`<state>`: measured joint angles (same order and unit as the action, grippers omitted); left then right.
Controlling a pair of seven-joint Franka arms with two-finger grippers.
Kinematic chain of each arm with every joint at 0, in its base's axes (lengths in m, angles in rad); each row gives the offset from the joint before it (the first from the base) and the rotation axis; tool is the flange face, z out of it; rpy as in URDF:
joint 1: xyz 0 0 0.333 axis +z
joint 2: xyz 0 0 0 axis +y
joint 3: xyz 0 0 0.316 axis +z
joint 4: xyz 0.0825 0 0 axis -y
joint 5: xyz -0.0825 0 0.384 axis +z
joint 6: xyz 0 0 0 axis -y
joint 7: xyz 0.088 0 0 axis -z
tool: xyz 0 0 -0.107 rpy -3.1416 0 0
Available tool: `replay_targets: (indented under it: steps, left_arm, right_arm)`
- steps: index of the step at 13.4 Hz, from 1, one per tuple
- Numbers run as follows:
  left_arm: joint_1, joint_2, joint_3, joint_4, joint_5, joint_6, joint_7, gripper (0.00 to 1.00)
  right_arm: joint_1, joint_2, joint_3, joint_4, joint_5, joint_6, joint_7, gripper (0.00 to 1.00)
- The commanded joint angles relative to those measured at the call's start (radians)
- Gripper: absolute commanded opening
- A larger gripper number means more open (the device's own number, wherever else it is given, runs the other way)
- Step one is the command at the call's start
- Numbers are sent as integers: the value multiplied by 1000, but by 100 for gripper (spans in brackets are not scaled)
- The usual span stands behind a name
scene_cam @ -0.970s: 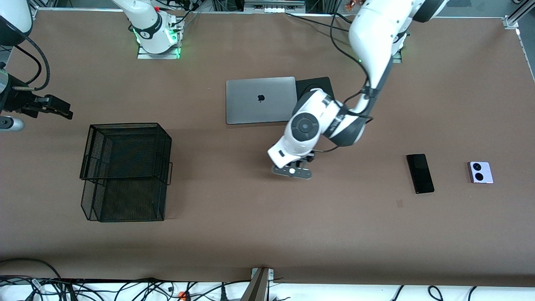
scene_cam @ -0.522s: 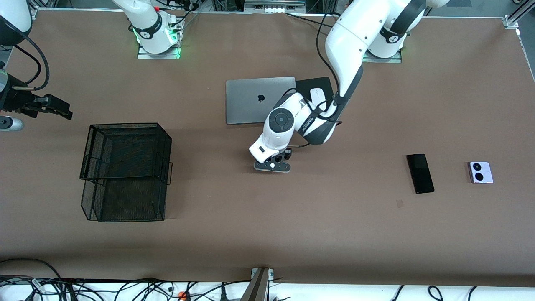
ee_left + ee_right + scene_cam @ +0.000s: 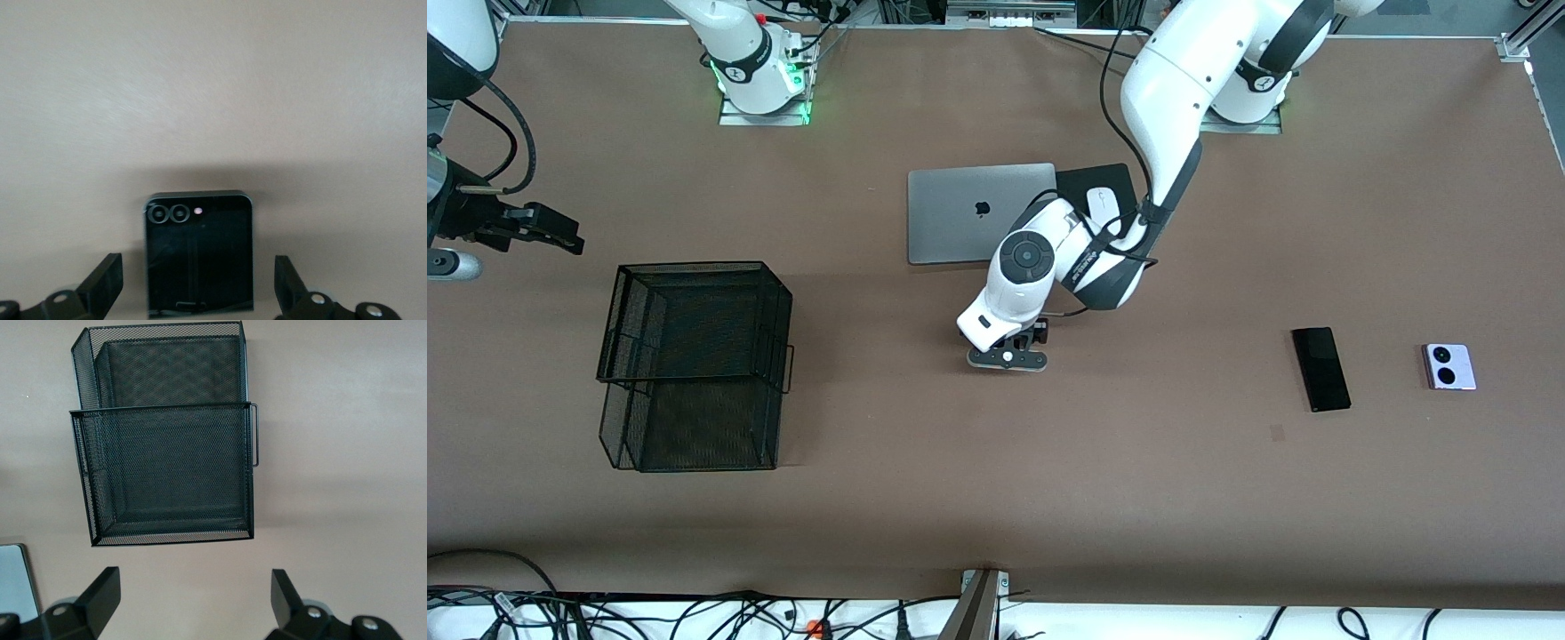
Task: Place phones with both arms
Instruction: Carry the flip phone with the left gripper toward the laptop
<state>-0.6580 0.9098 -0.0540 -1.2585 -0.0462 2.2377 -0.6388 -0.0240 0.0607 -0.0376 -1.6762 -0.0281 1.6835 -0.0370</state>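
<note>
A brown table [image 3: 996,498] fills the scene, with loose cables along its edge nearest the front camera. Nearest that camera among the things on it are a black wire-mesh basket [image 3: 694,364], toward the right arm's end, and toward the left arm's end a long black phone [image 3: 1321,369] lying flat with a squarish lilac-white phone [image 3: 1448,366] (two black lenses up) well apart from it, closer to that end of the table. Between the basket and the long phone, about mid-table, the left gripper [image 3: 1007,357] is down low at the table; from the front its fingers are hidden under the wrist, but the left wrist view shows its fingers [image 3: 100,283] spread wide, with a squarish black phone [image 3: 199,253] lying flat on the table between them, touching neither, its two lenses at the end away from the gripper. Farther from the front camera, a closed grey laptop [image 3: 960,213] lies flat, partly covered by the left arm's wrist, and just beside it a black pad [image 3: 1085,182] carries a white mouse [image 3: 1103,206]. The right gripper [image 3: 551,233] hangs in the air at the right arm's end of the table, waiting; the right wrist view shows its fingers [image 3: 100,590] wide apart with nothing between them, the basket in sight past them and a corner of a pale flat thing at the edge. Both arm bases stand along the table's farthest edge.
</note>
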Motion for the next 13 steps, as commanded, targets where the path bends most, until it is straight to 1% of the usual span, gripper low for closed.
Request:
replay_targets:
  steps: [1, 3, 5, 6, 8, 9, 10, 12, 13]
  left_arm:
    - [29, -144, 31, -6, -1, -207, 13, 100]
    - [87, -239, 29, -9, -3, -347, 33, 100]
    - [126, -288, 33, -9, -1, -478, 47, 100]
    - [158, -317, 33, -7, -1, -513, 66, 100]
    - [251, -374, 31, -7, -1, -570, 195, 100]
    - [297, -399, 29, -5, -3, -576, 274, 100]
    - [329, -422, 31, -5, -4, -576, 309, 100]
    - [385, -462, 33, -5, -3, -579, 311, 100]
    - [402, -471, 33, -4, -3, -604, 307, 100]
  right_arm:
    - [15, 4, 5, 3, 16, 4, 0, 100]
    - [67, 11, 5, 0, 16, 19, 22, 100]
    - [117, 34, 5, -3, 16, 47, 87, 100]
    - [145, 54, 5, -5, 17, 64, 113, 100]
    - [221, 88, 5, -4, 17, 111, 205, 100]
    - [280, 108, 5, -2, 16, 139, 260, 100]
    - [329, 123, 5, 3, 13, 151, 338, 100]
    - [427, 143, 5, 7, 11, 194, 452, 100]
    - [474, 168, 5, 9, 8, 232, 498, 100]
